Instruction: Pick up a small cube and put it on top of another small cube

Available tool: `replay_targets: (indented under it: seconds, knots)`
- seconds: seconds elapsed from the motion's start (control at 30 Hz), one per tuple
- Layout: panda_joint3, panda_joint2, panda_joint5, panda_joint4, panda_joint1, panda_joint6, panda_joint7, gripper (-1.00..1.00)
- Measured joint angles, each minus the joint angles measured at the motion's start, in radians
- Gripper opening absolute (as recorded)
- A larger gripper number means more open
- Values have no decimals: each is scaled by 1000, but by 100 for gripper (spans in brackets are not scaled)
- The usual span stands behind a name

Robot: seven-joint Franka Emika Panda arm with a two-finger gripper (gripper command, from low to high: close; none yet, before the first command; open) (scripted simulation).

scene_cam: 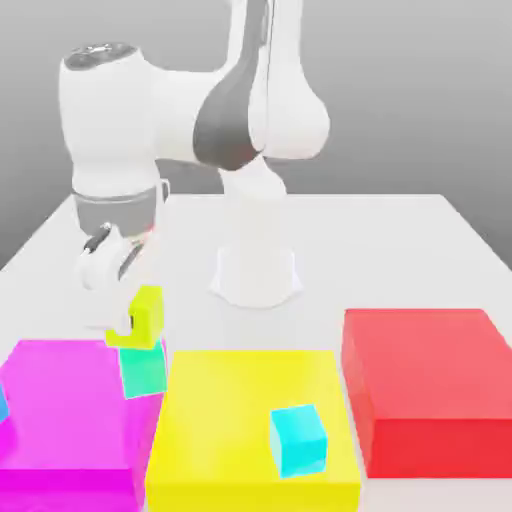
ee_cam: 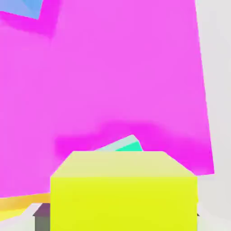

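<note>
Landmark: big flat yellow block (scene_cam: 250, 420), lying on the white table (scene_cam: 400, 240). Lime-yellow small cube (scene_cam: 143, 315) sits stacked on the teal-green small cube (scene_cam: 143, 370), just off the yellow block's corner toward the exterior view's left; the stack stands on the big flat magenta block (scene_cam: 65, 410); the lime cube looks slightly turned against the teal one. Gripper (scene_cam: 135, 318) comes down around the lime cube; a white finger (scene_cam: 128, 322) lies against its face; whether the jaws grip it or stand clear, cannot tell. In the hand view the lime cube (ee_cam: 124, 194) sits close under the camera, a sliver of the teal cube (ee_cam: 128, 146) beyond it, magenta block (ee_cam: 117, 81) behind. Cyan-blue small cube (scene_cam: 298, 440) rests on top of the yellow block; big flat red block (scene_cam: 430, 390) lies beside the yellow block on the exterior view's right.
</note>
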Motion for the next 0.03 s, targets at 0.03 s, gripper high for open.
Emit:
replay_targets:
  seconds: [0.03]
  knots:
    - [0,0,0,0,0,0,0,100]
